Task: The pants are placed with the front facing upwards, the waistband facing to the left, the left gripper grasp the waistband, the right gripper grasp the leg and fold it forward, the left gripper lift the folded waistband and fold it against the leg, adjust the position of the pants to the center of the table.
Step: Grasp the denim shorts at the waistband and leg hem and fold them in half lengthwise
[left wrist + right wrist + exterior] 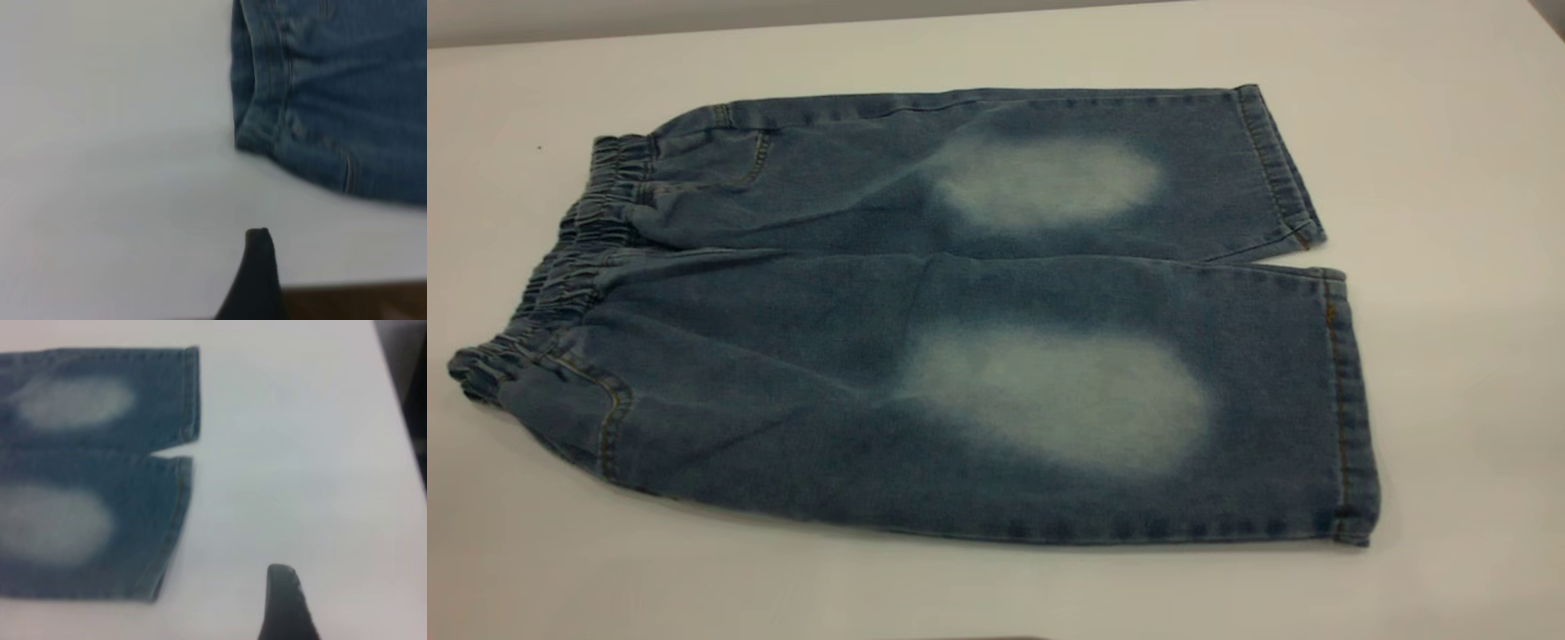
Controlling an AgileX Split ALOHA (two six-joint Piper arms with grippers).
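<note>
No fold is begun: pants (960, 311) are laid flat on table (1449, 178), waistband (560, 267) leftward. Left gripper (257, 280) and right gripper (287, 607) are held clear; finger state cannot be told. Waistband and leg (1138, 400) must next be grasped.

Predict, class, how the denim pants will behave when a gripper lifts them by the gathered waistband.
The pants lie flat and soft on the table, so they will probably droop, not hold shape. The ruffled waistband likely bunches, giving an easy pinch. Two separate legs may swing apart.
</note>
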